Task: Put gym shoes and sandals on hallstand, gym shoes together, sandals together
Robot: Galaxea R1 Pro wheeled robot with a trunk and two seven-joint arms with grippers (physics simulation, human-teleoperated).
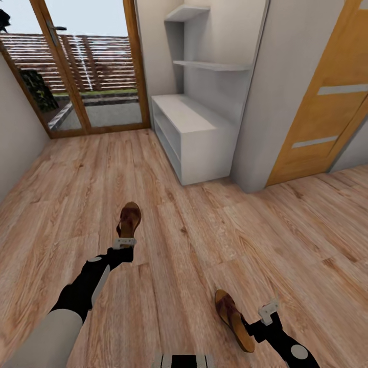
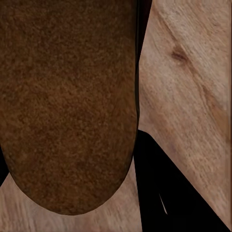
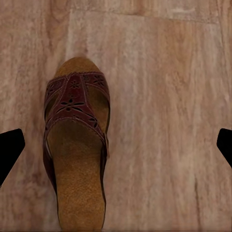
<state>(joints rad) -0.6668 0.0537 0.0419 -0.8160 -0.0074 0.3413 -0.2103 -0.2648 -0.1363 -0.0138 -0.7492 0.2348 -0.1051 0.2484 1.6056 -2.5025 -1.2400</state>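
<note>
Hallstand (image 1: pixel 191 134) carries no shoes yet; left hand (image 1: pixel 124 243) is at the heel of one sandal (image 1: pixel 129 219), grip not discernible, right hand (image 1: pixel 268 312) spread beside the other sandal (image 1: pixel 233 318) on the corridor floor (image 1: pixel 204 235).

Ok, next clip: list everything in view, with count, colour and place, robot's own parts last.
sandals: 2, dark brown with tan footbeds; one at the left hand, one beside the right hand
floor: 1, light brown wood planks
rack: 1, pale grey, bare, by the wall
shelves: 2, grey, above the rack
glass door: 1, wood-framed, far end
wooden door: 1, orange-brown, right
left hand: black and white, at a sandal's heel
right hand: black and white, low over the floor
</note>
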